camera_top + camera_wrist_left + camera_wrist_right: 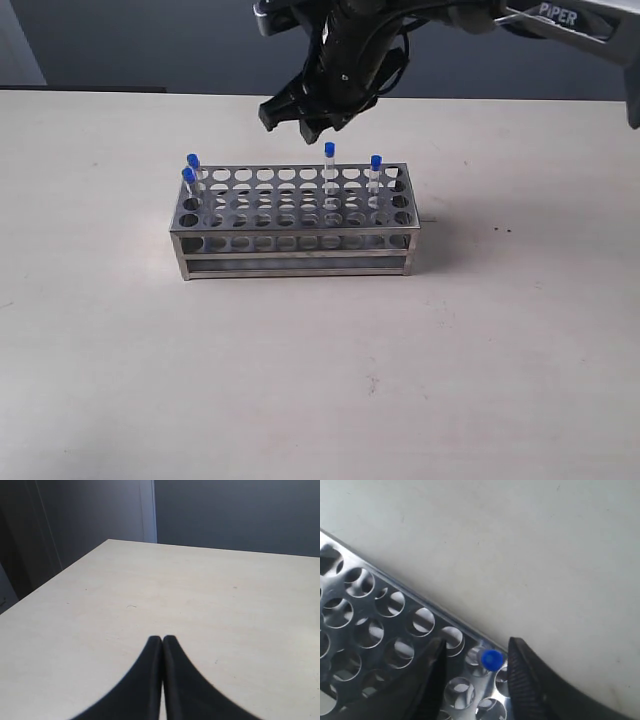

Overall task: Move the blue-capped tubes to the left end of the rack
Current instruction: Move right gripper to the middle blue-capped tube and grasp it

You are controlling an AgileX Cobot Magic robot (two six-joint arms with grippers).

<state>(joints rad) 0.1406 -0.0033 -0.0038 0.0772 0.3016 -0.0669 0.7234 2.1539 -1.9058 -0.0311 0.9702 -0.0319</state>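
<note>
The shiny steel rack stands mid-table. Two blue-capped tubes sit in its left end. A third tube stands right of the middle and a fourth near the right end. My right gripper hangs open just above and behind the rack, close to the third tube. In the right wrist view a blue cap shows between the spread fingers of my right gripper, untouched, in an edge row of the rack. My left gripper is shut and empty over bare table.
The pale table runs wide around the rack. Its far edge meets a dark wall. The right arm reaches in from the upper right. A table corner shows in the left wrist view.
</note>
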